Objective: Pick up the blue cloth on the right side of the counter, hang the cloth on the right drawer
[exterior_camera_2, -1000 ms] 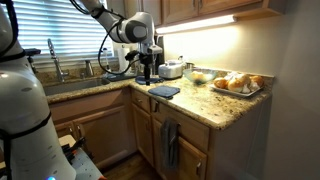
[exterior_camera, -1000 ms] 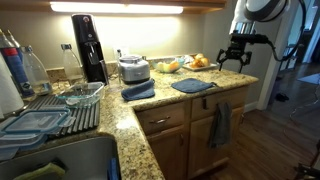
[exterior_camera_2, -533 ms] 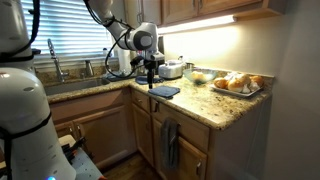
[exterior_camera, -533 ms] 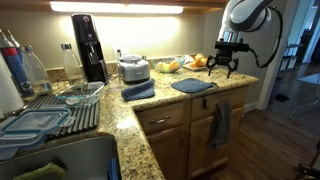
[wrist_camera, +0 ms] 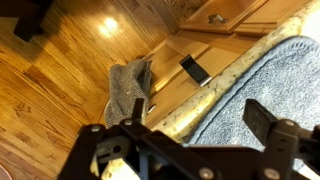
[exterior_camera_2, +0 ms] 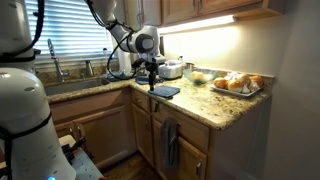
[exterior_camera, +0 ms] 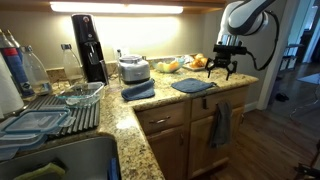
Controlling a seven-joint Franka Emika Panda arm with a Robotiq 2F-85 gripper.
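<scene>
The blue cloth (exterior_camera: 192,86) lies flat on the right part of the granite counter, and it also shows in an exterior view (exterior_camera_2: 165,91). In the wrist view it fills the right side (wrist_camera: 275,85). My gripper (exterior_camera: 226,69) hangs open and empty just above the counter's front edge, beside the cloth; it also shows in an exterior view (exterior_camera_2: 152,80). In the wrist view the open jaws (wrist_camera: 185,130) straddle the counter edge and the cloth's border. The right drawer (exterior_camera: 228,100) sits below, and a grey cloth (exterior_camera: 220,125) hangs on its front.
A second blue cloth (exterior_camera: 138,91) lies left of the first, near a steel pot (exterior_camera: 133,69). A fruit plate (exterior_camera: 197,62) stands behind the cloth. A tray of onions and garlic (exterior_camera_2: 237,84) sits further along the counter. Wood floor (wrist_camera: 50,90) lies below.
My gripper has come down and moved in toward the blue cloth over the last second. In the last half second it has still been coming down. The cloth has not moved.
</scene>
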